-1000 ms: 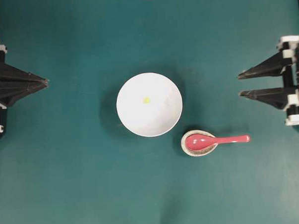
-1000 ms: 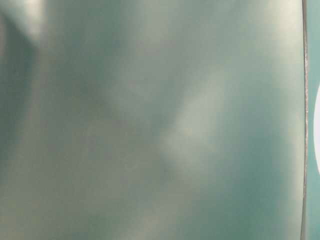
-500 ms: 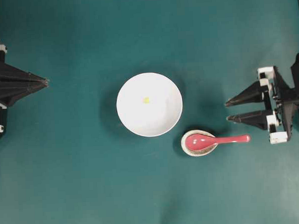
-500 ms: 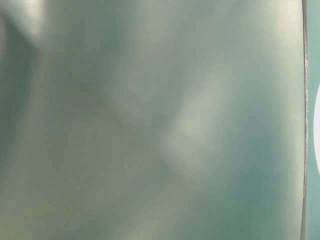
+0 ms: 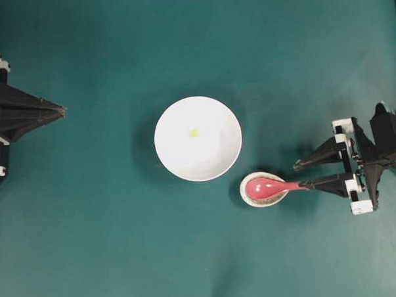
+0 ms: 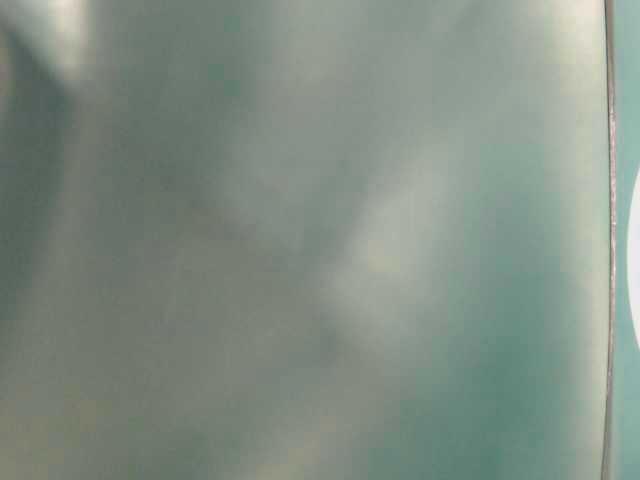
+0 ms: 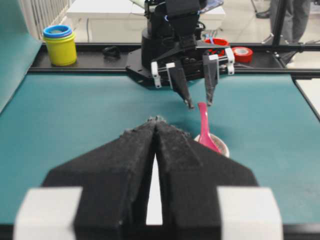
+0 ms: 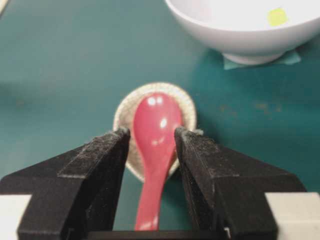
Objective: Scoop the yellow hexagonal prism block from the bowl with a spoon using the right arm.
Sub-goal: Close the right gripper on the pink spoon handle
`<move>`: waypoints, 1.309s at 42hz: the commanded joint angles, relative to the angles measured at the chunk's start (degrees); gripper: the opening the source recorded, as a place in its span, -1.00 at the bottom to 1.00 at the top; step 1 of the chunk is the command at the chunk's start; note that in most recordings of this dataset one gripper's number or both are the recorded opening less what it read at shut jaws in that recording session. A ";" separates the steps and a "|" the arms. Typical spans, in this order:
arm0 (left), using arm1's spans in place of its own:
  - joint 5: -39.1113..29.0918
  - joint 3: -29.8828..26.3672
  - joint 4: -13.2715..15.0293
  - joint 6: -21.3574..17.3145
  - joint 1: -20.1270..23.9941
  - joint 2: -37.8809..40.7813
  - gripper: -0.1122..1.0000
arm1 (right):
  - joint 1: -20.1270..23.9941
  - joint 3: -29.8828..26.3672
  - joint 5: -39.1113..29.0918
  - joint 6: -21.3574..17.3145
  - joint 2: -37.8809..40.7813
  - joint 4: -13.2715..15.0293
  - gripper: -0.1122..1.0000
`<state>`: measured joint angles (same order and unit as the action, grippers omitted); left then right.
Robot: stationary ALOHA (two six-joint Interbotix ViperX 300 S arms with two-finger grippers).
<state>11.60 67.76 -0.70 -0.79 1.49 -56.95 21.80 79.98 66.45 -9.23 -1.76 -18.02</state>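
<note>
Right wrist view, open right hand (image 8: 150, 137) straddling spoon (image 8: 152, 135) handle

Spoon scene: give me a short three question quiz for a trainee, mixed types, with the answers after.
1. True or false: the right gripper has already closed on the spoon.
2. Where does the yellow block lie? A) in the white bowl B) on the spoon rest C) on the mat
3. Fill in: the left gripper is ___.

Key:
1. False: its fingers straddle the handle, open.
2. A
3. shut
</note>
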 commanded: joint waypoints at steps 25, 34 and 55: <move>0.26 -1.23 -0.09 0.00 0.44 0.26 -0.80 | 8.17 -1.58 8.70 2.99 10.63 -10.02 0.09; -0.09 -1.32 -0.09 0.00 0.70 0.26 -0.80 | 8.88 -1.67 8.53 3.52 10.99 -9.93 0.09; -0.26 -1.32 0.00 0.00 0.70 0.26 -0.80 | 9.40 -2.90 7.47 3.60 14.41 -10.02 0.09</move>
<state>11.07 67.76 -0.70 -0.79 2.02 -56.95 30.85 77.26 73.83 -5.63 13.27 -27.86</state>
